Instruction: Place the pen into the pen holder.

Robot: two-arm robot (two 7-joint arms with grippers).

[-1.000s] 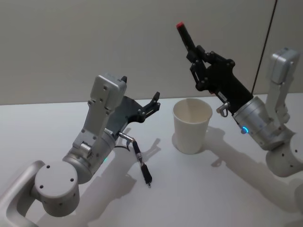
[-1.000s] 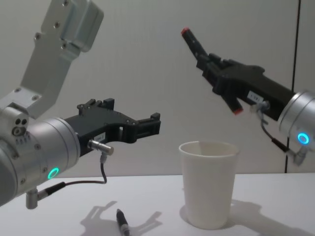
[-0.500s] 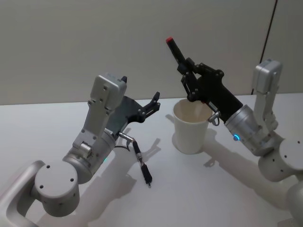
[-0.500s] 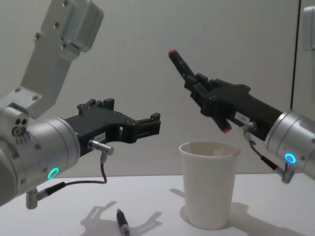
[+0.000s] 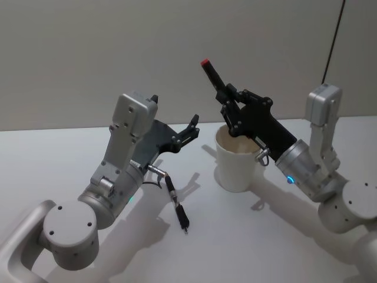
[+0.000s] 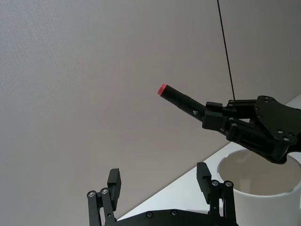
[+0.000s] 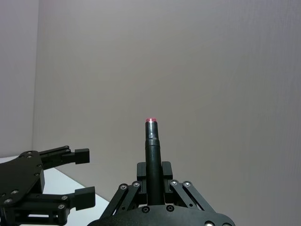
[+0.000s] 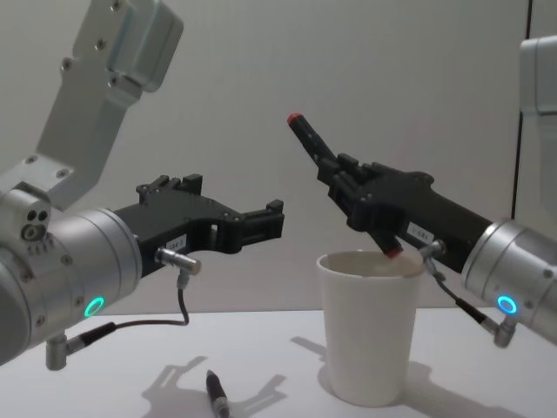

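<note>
My right gripper (image 8: 336, 171) is clenched on the pen (image 8: 305, 136), directly above the pen holder (image 8: 365, 340). The pen is tilted. Its red-capped upper end points up and over the holder's left side, and its lower red end sits level with the holder's rolled rim. My left gripper (image 6: 159, 181) hangs in the air well to the left of the holder with its fingers spread and nothing between them.

The holder stands upright on a plain white table (image 5: 265, 247). Another dark pen lies on the table, left of the holder and nearer to me. Behind the holder is a bare grey wall (image 5: 88, 53), and a thin dark vertical line (image 5: 333, 47) runs down it above and to the right of the holder.

In the head view my own fingers hide the pen's lower end. I cannot tell whether that end is already past the holder's rim or only lined up with it. The left wrist view cuts the holder off below its mouth.
</note>
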